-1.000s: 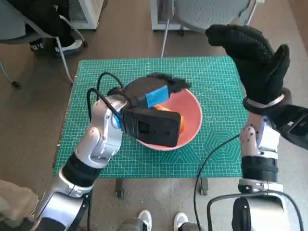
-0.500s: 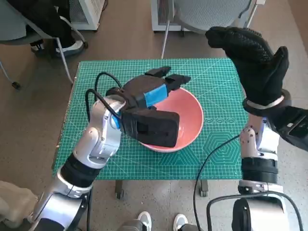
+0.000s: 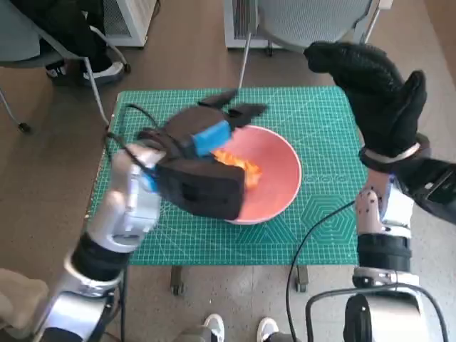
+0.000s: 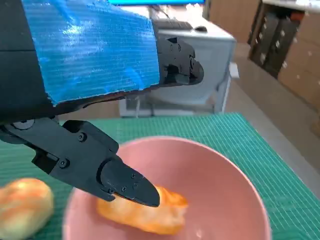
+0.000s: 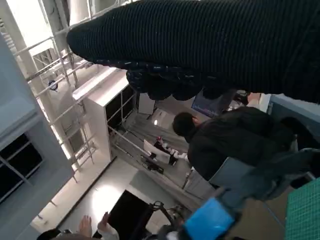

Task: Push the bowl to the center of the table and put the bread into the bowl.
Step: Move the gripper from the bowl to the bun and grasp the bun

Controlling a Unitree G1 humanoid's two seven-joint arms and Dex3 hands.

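A pink bowl stands near the middle of the green mat on the table. An orange-brown bread lies inside it, toward its left side. My left hand hovers over the bowl's far-left rim with its fingers spread, holding nothing. In the left wrist view the same bread lies in the bowl just below a black fingertip of the left hand, apart from it. A second pale bun lies outside the rim. My gloved right hand is raised above the table's right edge, empty.
A grey chair stands behind the table. A seated person's feet are at the back left, and white shoes show at the front edge. A black cable crosses the mat's front right. A person sits in the right wrist view.
My left arm and hand have drawn back to the left, away from the bowl's middle. The bread they covered now shows in the bowl. The right hand has not moved.
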